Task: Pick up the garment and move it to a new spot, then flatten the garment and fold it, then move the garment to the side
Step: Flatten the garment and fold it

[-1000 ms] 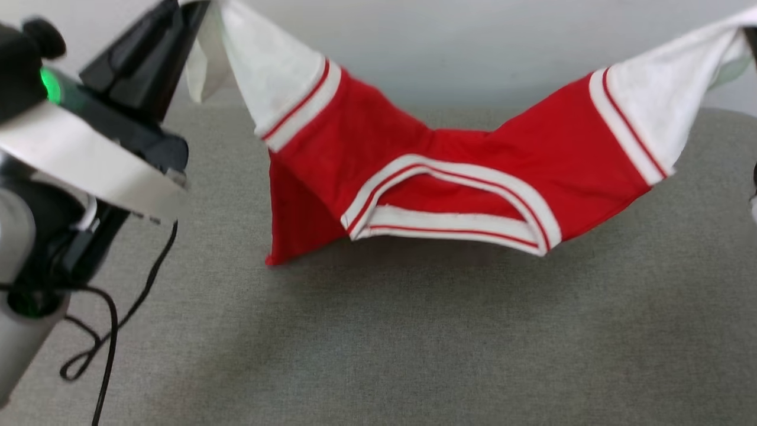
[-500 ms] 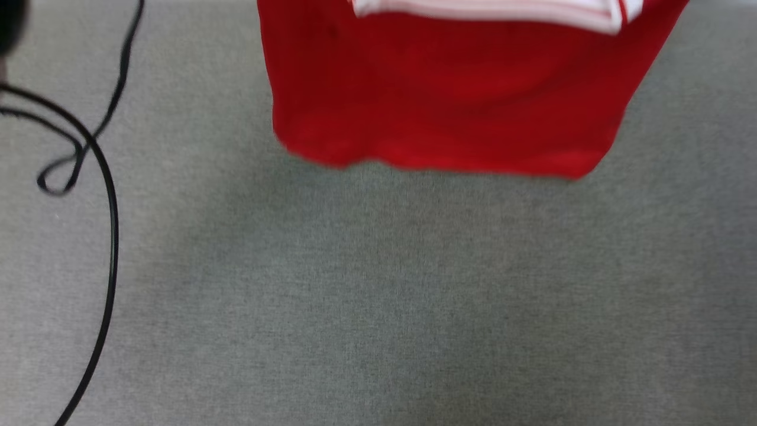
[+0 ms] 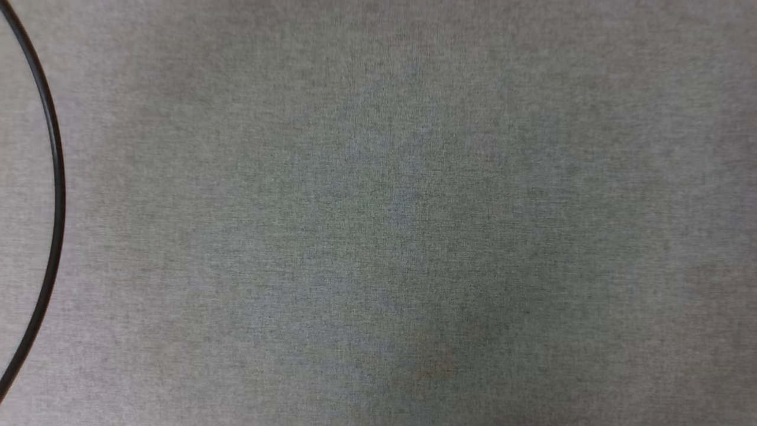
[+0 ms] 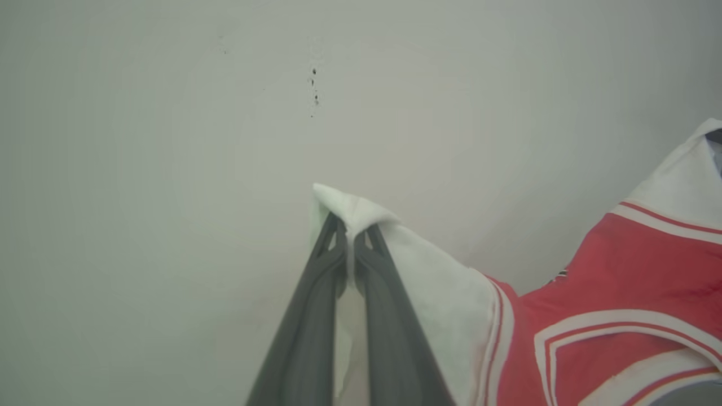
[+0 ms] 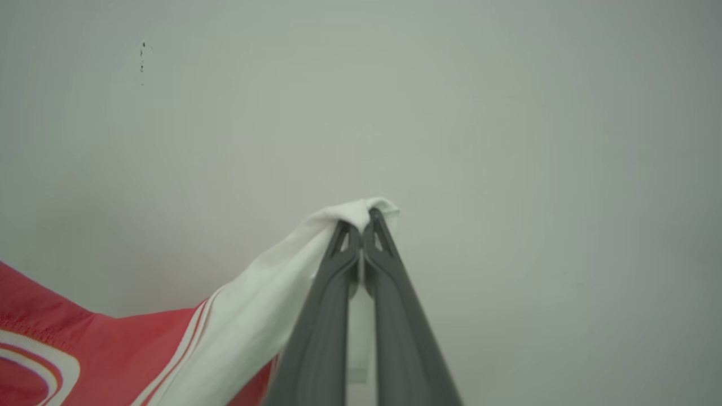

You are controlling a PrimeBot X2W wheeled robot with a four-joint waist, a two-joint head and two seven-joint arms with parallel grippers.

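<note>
The garment point(image 4: 609, 293) hangs in the air before a pale wall point(image 4: 169, 141), the left gripper point(image 4: 351, 231) pinching one white sleeve tip at mid-frame and the right gripper point(image 5: 361, 225) pinching the other. I'd guess this is to spread it for laying flat. Its red body sags toward the lower corners of both wrist views, with red-and-white striped trim at cuffs and collar.

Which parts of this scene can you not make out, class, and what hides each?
- T-shirt hem and lower body: both wrist views, cut off by the frame edges.
- Black cable ends: head view, cut off by the left edge.
- Sleeve cloth pinched in the left end effector and right end effector: wrist views, covered by their fingers.
</note>
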